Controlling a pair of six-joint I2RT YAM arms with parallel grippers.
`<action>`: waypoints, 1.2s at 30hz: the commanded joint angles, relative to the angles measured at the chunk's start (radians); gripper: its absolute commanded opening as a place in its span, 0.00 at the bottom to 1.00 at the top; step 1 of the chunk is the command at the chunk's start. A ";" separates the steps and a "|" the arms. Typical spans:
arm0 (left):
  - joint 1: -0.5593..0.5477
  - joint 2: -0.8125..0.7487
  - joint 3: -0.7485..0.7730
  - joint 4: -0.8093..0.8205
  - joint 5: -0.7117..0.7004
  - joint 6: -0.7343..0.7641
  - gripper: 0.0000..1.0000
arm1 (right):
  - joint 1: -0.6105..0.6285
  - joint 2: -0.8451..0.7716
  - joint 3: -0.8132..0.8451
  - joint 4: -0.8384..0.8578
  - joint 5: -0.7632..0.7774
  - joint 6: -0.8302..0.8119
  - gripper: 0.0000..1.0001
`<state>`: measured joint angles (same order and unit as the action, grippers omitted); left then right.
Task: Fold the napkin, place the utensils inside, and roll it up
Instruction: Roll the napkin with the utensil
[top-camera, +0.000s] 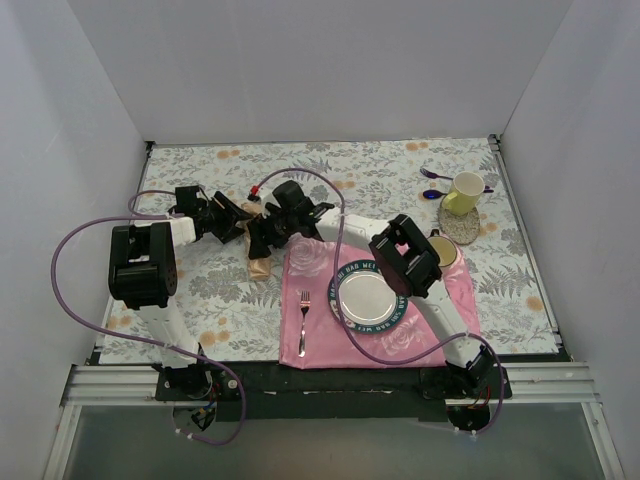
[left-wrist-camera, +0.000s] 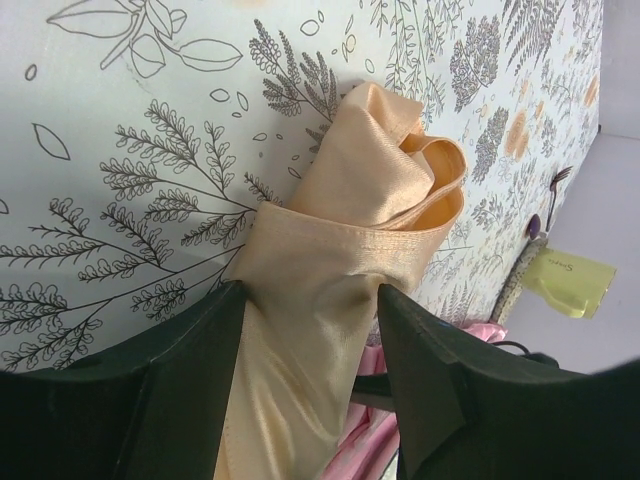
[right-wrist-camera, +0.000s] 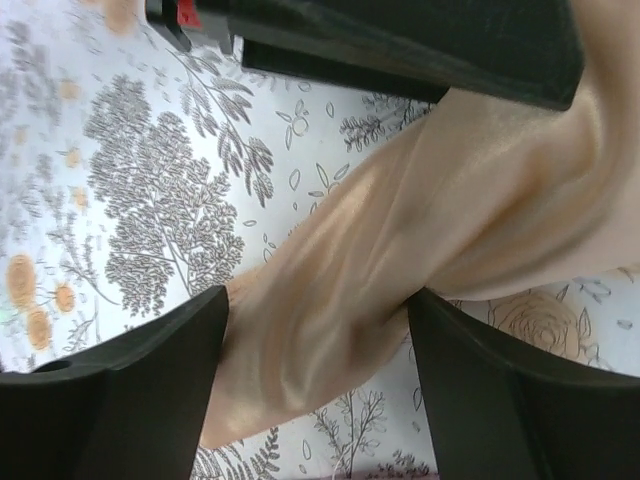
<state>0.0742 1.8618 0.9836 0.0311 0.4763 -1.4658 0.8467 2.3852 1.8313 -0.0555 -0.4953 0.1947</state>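
Both grippers on the rolled napkin, left of the pink placemat

The peach-gold satin napkin (top-camera: 262, 263) lies rolled into a loose tube on the fern-printed tabletop (top-camera: 200, 290), just beside the far left corner of the pink rose-printed placemat (top-camera: 445, 330), which carries a green-rimmed plate (top-camera: 338, 300). The left gripper (left-wrist-camera: 310, 292) is grasping the napkin: its two dark fingers press in on either side of the roll, and the cloth bulges wider just beyond them, where a band wraps around it and the end curls open. The right gripper (right-wrist-camera: 318, 300) reaches in from the right and is released, its jaws spread wide astride the twisted cloth. A yellow cup (top-camera: 464, 192) and purple spoons (top-camera: 435, 175) sit well apart at the far right.
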 joint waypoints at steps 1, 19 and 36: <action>0.001 0.007 -0.017 -0.025 -0.071 0.041 0.56 | 0.066 -0.050 0.062 -0.263 0.289 -0.066 0.84; 0.016 -0.035 -0.082 -0.056 -0.097 0.070 0.56 | 0.173 -0.003 0.128 -0.350 0.578 -0.169 0.98; 0.173 -0.289 -0.258 -0.135 -0.108 0.131 0.59 | 0.141 0.011 0.068 -0.234 0.385 -0.727 0.97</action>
<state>0.2111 1.6417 0.7578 0.0017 0.4225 -1.3869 0.9951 2.3745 1.9312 -0.2687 -0.1314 -0.3573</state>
